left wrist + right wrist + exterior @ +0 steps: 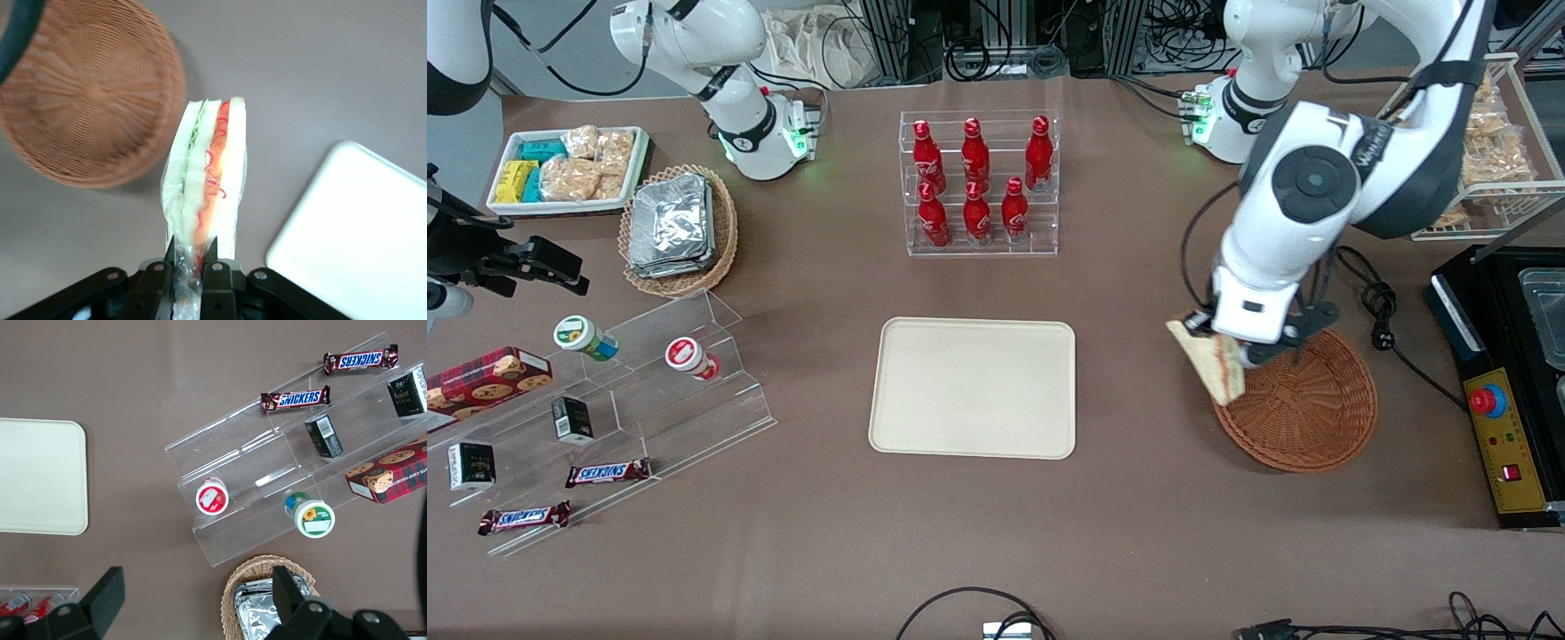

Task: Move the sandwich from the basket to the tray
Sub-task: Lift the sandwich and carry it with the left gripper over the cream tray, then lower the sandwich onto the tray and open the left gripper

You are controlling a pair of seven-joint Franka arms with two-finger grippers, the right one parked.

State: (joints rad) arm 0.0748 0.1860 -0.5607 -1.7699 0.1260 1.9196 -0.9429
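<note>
The gripper [1240, 354] holds the sandwich [1214, 364] lifted above the rim of the basket [1307, 404], beside the bare tray [974, 388].

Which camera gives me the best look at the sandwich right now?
The left wrist view: the sandwich is in the middle of it, filling layers facing the camera, its wrapper end pinched in the gripper. The front view shows it only as a small wedge under the gripper, at the basket edge, partly covered by the arm. The right wrist view misses it.
</note>
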